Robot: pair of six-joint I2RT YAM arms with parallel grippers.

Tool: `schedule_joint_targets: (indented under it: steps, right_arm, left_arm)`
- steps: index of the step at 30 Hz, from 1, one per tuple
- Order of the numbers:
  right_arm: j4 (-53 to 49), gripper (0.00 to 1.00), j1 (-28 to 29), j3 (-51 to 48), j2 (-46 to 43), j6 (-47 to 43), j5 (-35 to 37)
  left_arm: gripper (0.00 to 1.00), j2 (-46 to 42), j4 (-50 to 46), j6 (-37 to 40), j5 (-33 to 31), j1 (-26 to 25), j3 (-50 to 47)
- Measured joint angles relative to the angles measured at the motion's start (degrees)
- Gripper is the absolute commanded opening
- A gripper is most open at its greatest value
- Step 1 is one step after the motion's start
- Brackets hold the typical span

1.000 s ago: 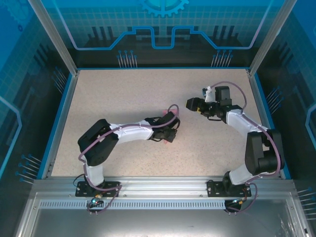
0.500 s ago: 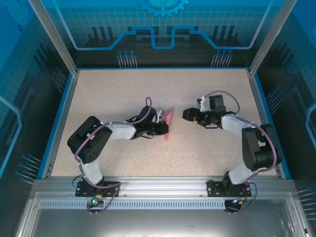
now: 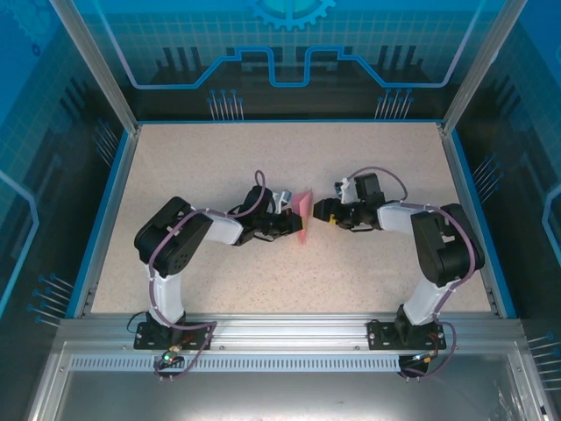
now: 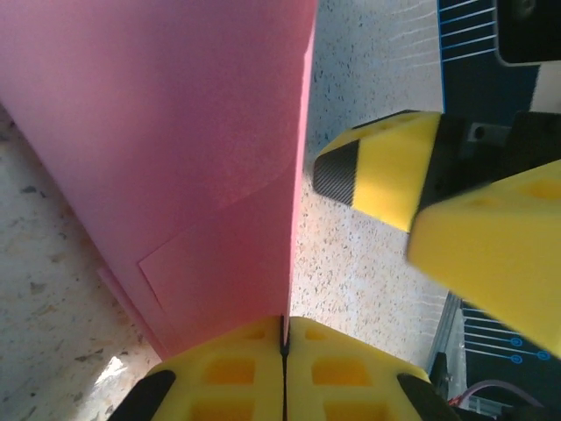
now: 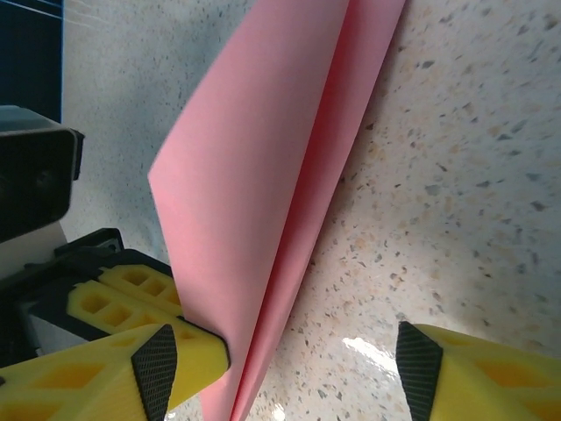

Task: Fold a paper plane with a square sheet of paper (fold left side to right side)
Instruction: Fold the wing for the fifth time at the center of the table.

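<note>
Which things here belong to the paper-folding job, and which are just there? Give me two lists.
Part of the job:
pink paper, folded
left hand, shut on the paper
right hand, open, close to the paper

Just there:
speckled table
blue back panel
metal rail at the front

Overhead, plus wrist close-ups sharing paper (image 4: 175, 132)

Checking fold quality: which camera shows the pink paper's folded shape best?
Right wrist: the pink paper shows its tapering outline and layers meeting along a crease. Left wrist gives one flat face close up, pinched in the shut left gripper. Top external makes it a small pink sliver between the arms.
</note>
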Motion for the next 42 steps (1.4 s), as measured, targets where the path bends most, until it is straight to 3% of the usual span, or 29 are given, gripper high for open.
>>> schedule_joint_targets:
  steps: [18,42]
  right_arm:
    - [1.36,0.52,1.88,6.29,5.88,3.85,3.06]
    - [-6.80,0.47,4.76,16.04,12.72,3.82,7.58]
  left_arm:
    - [0.03,3.63,8.96,-6.88,2.82,2.03,-2.45]
    - [0.05,4.37,10.56,-7.28,3.28,2.36,-2.80]
